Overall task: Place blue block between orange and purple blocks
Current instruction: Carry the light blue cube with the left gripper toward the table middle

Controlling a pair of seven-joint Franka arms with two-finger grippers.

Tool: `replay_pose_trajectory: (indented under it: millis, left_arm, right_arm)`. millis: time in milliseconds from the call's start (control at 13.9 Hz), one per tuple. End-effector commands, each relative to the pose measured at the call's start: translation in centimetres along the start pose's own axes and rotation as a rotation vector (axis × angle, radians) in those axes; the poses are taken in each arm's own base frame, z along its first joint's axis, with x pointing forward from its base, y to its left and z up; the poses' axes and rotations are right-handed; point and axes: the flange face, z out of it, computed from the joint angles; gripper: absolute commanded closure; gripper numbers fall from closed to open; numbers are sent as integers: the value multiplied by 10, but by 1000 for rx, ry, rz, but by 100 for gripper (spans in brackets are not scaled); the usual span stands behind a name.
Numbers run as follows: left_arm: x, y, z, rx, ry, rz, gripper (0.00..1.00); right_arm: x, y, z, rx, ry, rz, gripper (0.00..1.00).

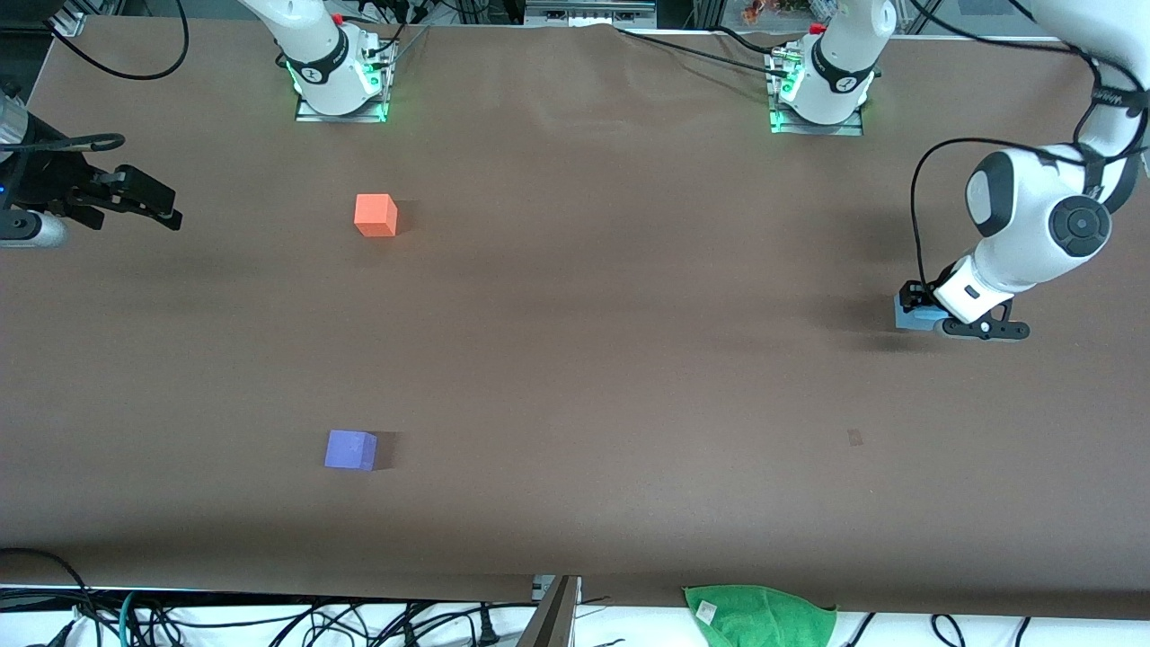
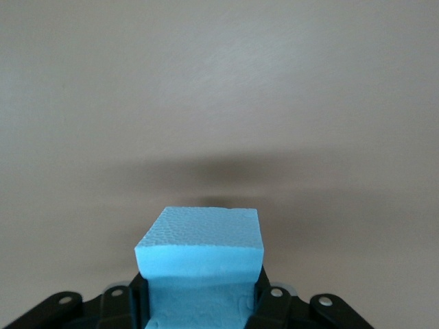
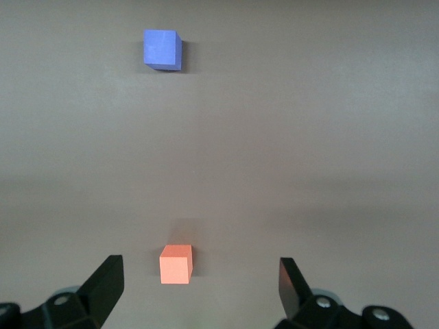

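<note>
The blue block (image 1: pixel 909 316) is a light sky-blue cube held between the fingers of my left gripper (image 1: pixel 927 314), low over the table at the left arm's end. In the left wrist view the block (image 2: pixel 199 250) fills the shut jaws. The orange block (image 1: pixel 375 216) sits on the table toward the right arm's end. The purple block (image 1: pixel 350 449) lies nearer the front camera, roughly in line with it. My right gripper (image 1: pixel 160 205) waits open and empty at the right arm's end of the table. Its wrist view shows the orange block (image 3: pixel 175 264) and purple block (image 3: pixel 162 49).
A green cloth (image 1: pixel 759 615) lies off the table's near edge. Cables run along the near edge and by the arm bases. A small dark mark (image 1: pixel 854 438) is on the brown table cover.
</note>
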Motion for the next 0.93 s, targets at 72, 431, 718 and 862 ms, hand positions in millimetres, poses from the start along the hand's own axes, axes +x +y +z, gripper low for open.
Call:
replay_pose_trajectory:
  millis: [72,431,718,862]
  left_arm:
    - [36,77,-92,6,-50,84,78]
    - [63,252,-120,-54,-6,100,77]
    - [74,419,-74,-117,-38,30,77]
    - [74,481,-33,-111,-6,36,77]
  right_arm:
    - [3,1,-5,-1,8,-1,0]
    - [5,1,-6,-1,27,-2,0]
    - [9,3,-8,1,57,2,0]
    - [11,3,-9,5,76,12,0]
